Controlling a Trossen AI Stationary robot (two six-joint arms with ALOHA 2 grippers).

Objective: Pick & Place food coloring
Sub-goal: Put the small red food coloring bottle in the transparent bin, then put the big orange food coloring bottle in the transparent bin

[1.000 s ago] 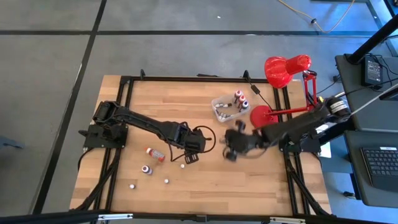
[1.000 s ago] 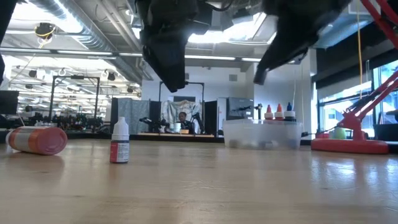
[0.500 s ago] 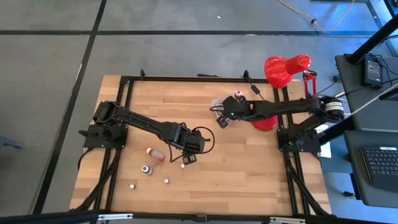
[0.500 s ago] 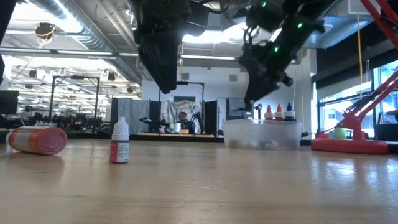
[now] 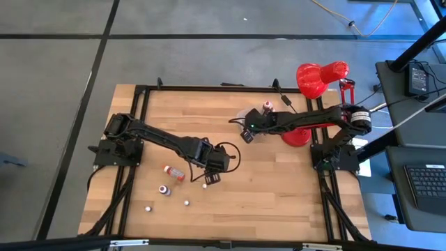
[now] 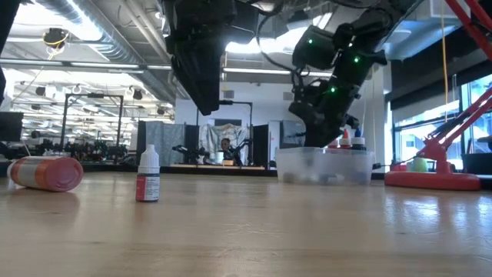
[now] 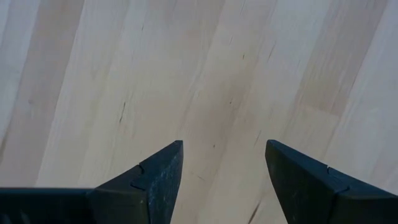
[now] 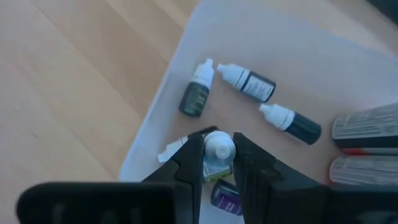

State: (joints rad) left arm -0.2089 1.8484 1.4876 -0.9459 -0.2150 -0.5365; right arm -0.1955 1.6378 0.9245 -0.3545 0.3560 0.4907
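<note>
Food coloring bottles are scattered: a red one (image 5: 173, 172) lies on the tabletop (image 5: 279, 188) at left, a dark one (image 5: 164, 189) stands nearby. The left tool (image 5: 209, 177) hangs over bare wood beside them, fingers spread and empty. Further right, the right tool (image 8: 219, 163) pinches a white-capped bottle (image 8: 218, 152) over the clear tub (image 8: 186, 112), where several more bottles (image 8: 254, 84) lie

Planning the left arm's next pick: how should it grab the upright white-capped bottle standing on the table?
Grip the upright bottle across its labelled body, just below the white cap, coming straight down. It stands apart from the lying red bottle, so open fingers can pass either side. Left gripper hangs open nearby.
</note>
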